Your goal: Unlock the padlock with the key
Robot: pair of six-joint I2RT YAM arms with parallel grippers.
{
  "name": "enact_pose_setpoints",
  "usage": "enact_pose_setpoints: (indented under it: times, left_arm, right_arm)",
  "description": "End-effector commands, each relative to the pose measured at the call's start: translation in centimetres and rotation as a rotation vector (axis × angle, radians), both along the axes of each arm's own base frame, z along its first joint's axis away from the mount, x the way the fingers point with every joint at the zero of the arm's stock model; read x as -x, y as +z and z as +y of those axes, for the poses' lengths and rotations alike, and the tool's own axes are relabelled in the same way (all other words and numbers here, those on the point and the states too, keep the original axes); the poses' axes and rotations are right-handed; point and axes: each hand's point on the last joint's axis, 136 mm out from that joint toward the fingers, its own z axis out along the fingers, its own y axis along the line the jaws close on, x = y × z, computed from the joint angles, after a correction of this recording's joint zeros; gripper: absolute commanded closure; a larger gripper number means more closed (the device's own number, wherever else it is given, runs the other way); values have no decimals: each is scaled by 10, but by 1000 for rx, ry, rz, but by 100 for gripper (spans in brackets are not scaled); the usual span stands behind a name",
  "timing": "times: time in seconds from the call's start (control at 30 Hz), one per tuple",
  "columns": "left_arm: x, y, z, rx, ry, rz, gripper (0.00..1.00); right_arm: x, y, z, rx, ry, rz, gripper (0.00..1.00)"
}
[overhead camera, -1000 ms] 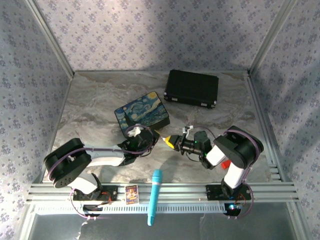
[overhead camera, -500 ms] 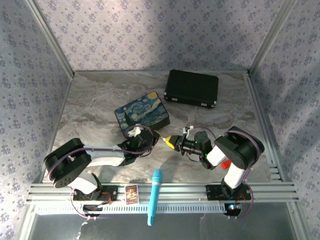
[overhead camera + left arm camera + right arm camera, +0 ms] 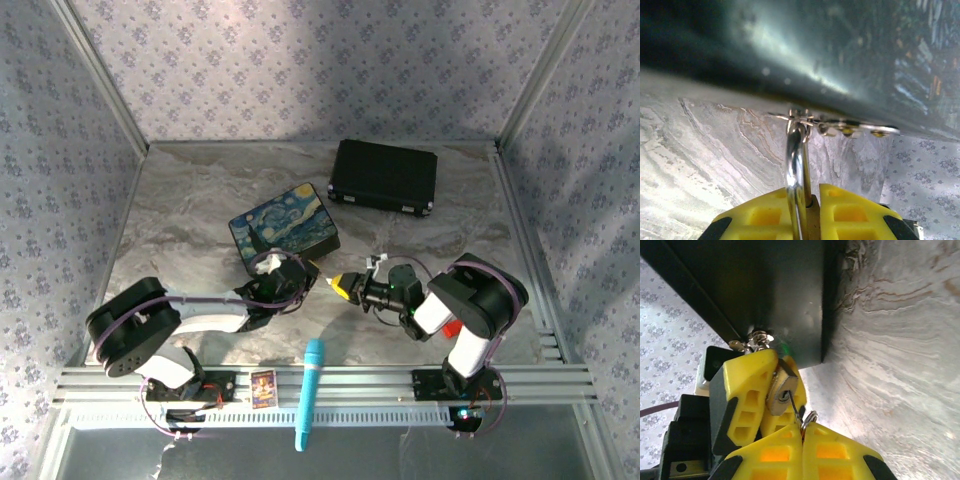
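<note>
My left gripper (image 3: pixel 810 192) is shut on the small brass padlock (image 3: pixel 782 390), beside the near right corner of the Starry Night box (image 3: pixel 283 228). The padlock's silver shackle (image 3: pixel 796 155) is hooked through the box's metal hasp (image 3: pixel 805 117). My right gripper (image 3: pixel 801 430) is shut on the key (image 3: pixel 794 410), with its split ring (image 3: pixel 809 417) showing at the fingertips. The key's thin blade reaches into the keyhole on the padlock's bottom face. In the top view, the left gripper (image 3: pixel 312 272) and the right gripper (image 3: pixel 342 285) meet nose to nose on the marbled table.
A black case (image 3: pixel 384 176) lies at the back right. A teal tool (image 3: pixel 309 390) and a small card (image 3: pixel 263 387) rest on the front rail. A red block (image 3: pixel 452 327) peeks out by the right arm. Patterned walls close in the table.
</note>
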Motion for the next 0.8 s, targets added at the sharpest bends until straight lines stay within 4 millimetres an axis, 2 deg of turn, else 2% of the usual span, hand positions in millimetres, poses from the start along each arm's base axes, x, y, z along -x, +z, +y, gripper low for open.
enact_pose_setpoints:
  times: [0.0, 0.27, 0.57, 0.7, 0.77]
  left_arm:
    - [0, 19, -6, 85, 20, -13, 91]
    - [3, 12, -11, 100, 8, 8, 91]
    - [4, 20, -17, 118, -10, -10, 91]
    - [3, 29, -21, 121, -33, -36, 90]
    - [2, 33, -24, 127, -43, -46, 90]
  right_arm:
    - [0, 2, 0, -1, -9, -24, 100]
    - [-3, 15, 5, -19, -4, -68, 100]
    - [-8, 20, 9, -31, 5, -81, 100]
    - [-13, 26, 9, -51, 24, -87, 100]
    - [-13, 32, 16, -67, 47, -95, 100]
